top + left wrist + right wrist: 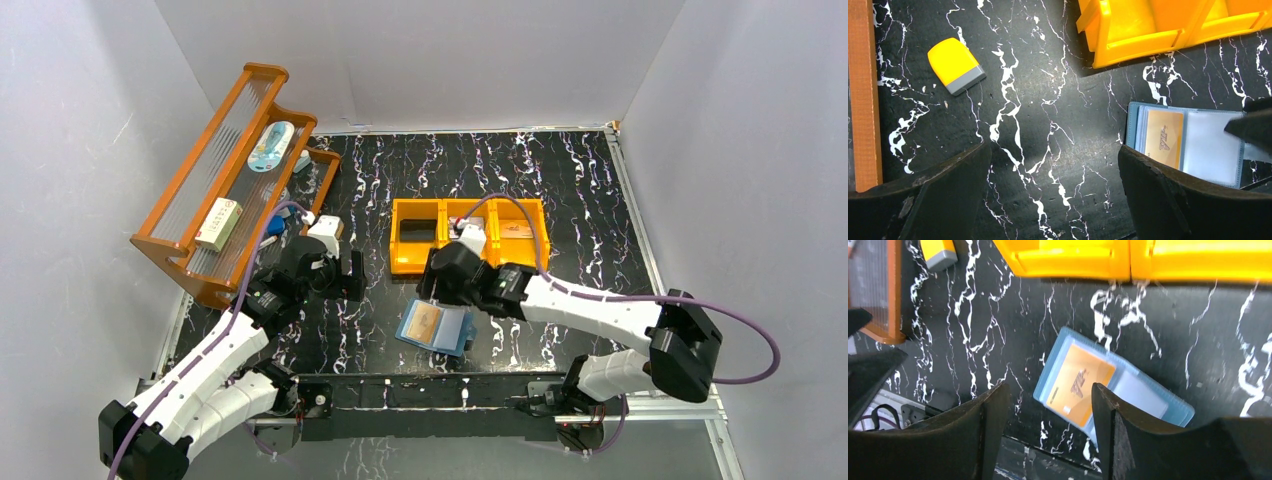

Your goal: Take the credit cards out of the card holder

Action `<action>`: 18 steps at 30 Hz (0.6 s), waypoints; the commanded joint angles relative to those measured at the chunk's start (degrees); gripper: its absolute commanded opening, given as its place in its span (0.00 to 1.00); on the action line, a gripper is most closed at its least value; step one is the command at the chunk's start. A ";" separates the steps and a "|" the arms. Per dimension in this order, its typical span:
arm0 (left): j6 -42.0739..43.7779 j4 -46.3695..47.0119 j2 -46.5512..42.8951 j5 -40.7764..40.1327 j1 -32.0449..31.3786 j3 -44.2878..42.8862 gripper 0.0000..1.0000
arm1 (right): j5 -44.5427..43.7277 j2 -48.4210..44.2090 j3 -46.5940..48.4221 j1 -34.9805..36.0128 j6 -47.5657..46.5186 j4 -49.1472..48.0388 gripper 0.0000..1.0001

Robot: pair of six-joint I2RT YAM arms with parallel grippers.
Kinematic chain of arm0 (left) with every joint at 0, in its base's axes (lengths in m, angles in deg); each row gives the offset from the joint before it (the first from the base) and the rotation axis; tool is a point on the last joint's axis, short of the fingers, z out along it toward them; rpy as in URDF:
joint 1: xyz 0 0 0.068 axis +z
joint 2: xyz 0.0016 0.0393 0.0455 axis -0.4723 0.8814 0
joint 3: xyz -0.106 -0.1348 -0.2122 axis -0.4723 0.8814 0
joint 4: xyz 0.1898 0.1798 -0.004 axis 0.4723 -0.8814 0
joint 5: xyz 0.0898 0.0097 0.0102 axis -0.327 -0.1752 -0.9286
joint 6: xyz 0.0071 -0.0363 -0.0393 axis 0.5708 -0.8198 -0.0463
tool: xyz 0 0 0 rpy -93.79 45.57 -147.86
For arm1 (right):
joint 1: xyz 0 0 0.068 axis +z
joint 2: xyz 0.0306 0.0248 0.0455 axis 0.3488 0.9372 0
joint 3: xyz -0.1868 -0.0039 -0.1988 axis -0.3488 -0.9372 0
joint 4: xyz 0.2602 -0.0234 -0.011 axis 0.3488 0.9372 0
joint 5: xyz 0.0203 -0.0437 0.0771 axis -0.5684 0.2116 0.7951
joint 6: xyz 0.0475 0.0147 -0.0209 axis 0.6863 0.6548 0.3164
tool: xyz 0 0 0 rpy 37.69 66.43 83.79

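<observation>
The card holder (438,328) lies open and flat on the black marbled table, just in front of the orange bin. An orange-tan credit card (1079,383) sits in its left pocket, and the right half shows a pale greyish pocket (1142,393). My right gripper (1048,387) hovers open over the holder's far edge with nothing between its fingers. My left gripper (1054,147) is wide open over bare table to the left of the card holder (1193,145), touching nothing. In the left wrist view the card (1164,137) shows too.
The orange three-compartment bin (470,258) stands behind the holder, with a tan flat thing (517,230) in its right compartment. A yellow block with a grey end (955,65) lies left of the bin. An orange wooden rack (200,260) with small items leans at the far left.
</observation>
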 commanded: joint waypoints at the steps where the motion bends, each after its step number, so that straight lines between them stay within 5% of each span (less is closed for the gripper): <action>1: 0.16 -0.91 -0.15 -1.58 -0.04 -1.29 0.98 | -14.40 0.68 0.22 7.59 15.43 5.16 0.67; 11: 1.46 0.55 4.30 9.06 -0.06 -1.17 0.97 | -5.64 -1.04 -10.58 9.44 18.73 -7.97 0.55; 18: -3.66 2.46 9.70 22.65 -0.03 -0.75 0.81 | -1.26 -6.78 -20.06 9.03 21.29 -17.01 0.49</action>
